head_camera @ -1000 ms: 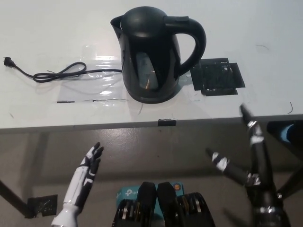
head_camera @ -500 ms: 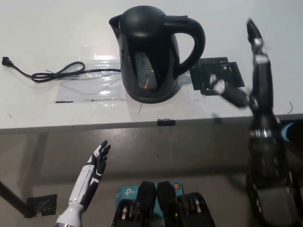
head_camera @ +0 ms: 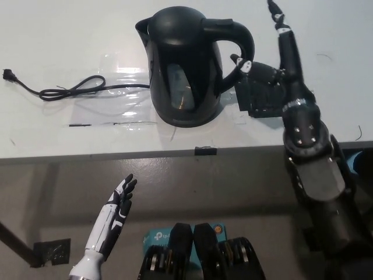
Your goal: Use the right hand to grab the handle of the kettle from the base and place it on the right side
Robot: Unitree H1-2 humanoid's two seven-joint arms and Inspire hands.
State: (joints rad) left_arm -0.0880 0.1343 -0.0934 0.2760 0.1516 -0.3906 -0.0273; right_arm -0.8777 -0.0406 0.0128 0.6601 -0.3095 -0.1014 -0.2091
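A black kettle (head_camera: 186, 67) stands upright on its base on the white table (head_camera: 70, 35), handle (head_camera: 240, 49) pointing to the picture's right. My black right hand (head_camera: 278, 64) reaches over the table just right of the handle, fingers spread open, holding nothing; one finger lies close to the handle. My white left hand (head_camera: 113, 213) rests low at the lower left, in front of the table edge, with straight fingers held apart.
A black power cord (head_camera: 70, 90) runs left from the kettle's base across the table. A square of black tape (head_camera: 265, 96) marks the table to the right of the kettle, partly under my right hand. The table's front edge (head_camera: 145, 154) crosses the picture.
My right arm has risen from below the table edge and moved forward and left over the table, up to the kettle's handle. The left hand has barely moved.
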